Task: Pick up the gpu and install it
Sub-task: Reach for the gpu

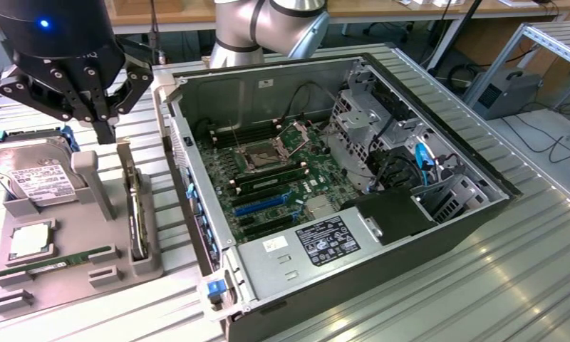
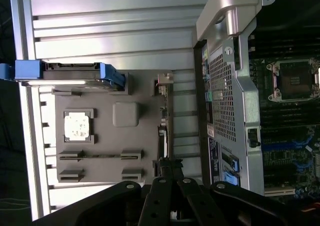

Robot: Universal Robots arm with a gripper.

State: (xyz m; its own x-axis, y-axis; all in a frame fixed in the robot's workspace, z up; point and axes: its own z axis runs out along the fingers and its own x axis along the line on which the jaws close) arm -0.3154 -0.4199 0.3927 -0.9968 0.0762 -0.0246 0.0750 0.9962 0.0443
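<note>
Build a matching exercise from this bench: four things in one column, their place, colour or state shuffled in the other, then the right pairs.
Things
1. gpu
2. hard drive
3. memory stick
4. gripper

Descriptions
A. green, standing on its long edge in the grey holder
B. shut, hanging over the holder
C. standing on edge along the holder's side nearest the computer case
D. silver with a white label, propped at a tilt

Pairs: 1-C, 2-D, 3-A, 4-B
</note>
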